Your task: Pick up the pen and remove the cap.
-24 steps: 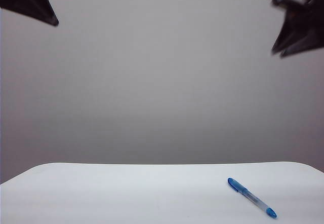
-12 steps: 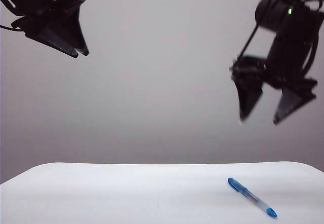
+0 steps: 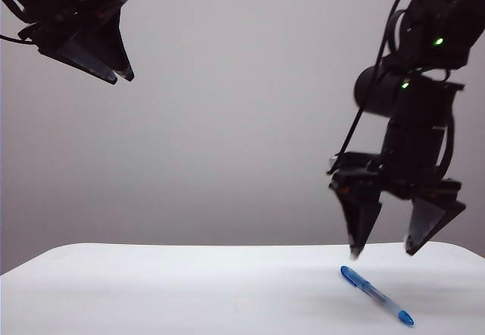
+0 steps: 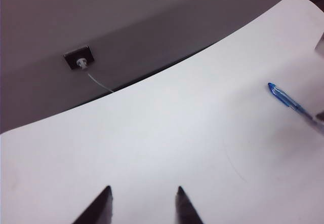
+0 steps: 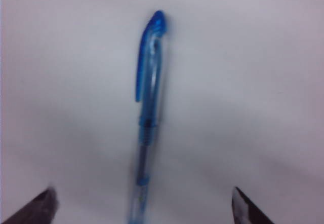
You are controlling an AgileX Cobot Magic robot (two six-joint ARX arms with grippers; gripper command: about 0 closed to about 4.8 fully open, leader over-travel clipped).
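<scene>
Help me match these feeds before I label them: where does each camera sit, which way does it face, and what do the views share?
Exterior view: off the arms, low, facing across the table toward a plain wall; shows both arms, left gripper raised high, right gripper open above the pen.
Left wrist view: on the left arm, looking down across the table; left gripper fingertips apart, the pen off to one side.
Right wrist view: on the right arm, looking straight down; right gripper fingertips flank the pen.
Shared: all three show the capped pen.
</scene>
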